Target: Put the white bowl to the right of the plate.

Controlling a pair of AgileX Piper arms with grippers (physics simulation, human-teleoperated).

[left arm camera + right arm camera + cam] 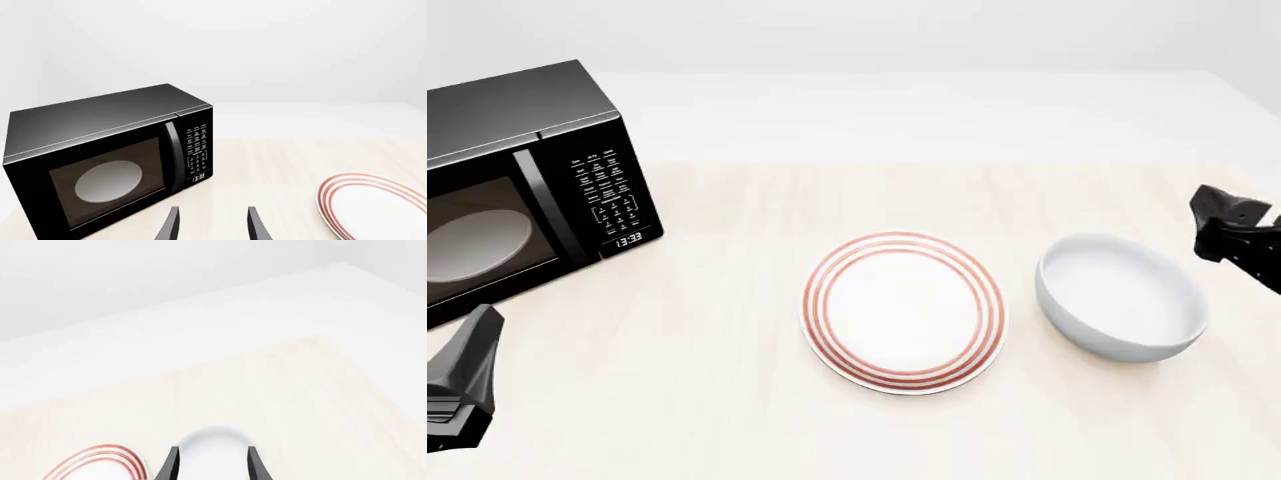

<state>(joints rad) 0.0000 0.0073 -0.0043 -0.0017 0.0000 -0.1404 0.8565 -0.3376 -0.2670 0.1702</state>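
The white bowl (pixel 1121 297) sits on the table just right of the plate (pixel 904 311), a small gap between them. The plate is flat, with thin red rings near its rim. My right gripper (pixel 1228 228) is open and empty, with the bowl just to its left. In the right wrist view the bowl (pixel 213 440) shows beyond the open fingers, with the plate's rim (pixel 100 460) beside it. My left gripper (pixel 475 335) is open and empty at the near left, in front of the microwave. In the left wrist view the plate (pixel 373 205) lies off to one side.
A black microwave (pixel 521 185) stands at the far left, door shut, with a pale oval disc behind its glass; it also fills much of the left wrist view (pixel 107 160). The light wooden table (pixel 721 380) runs to a white area at the back.
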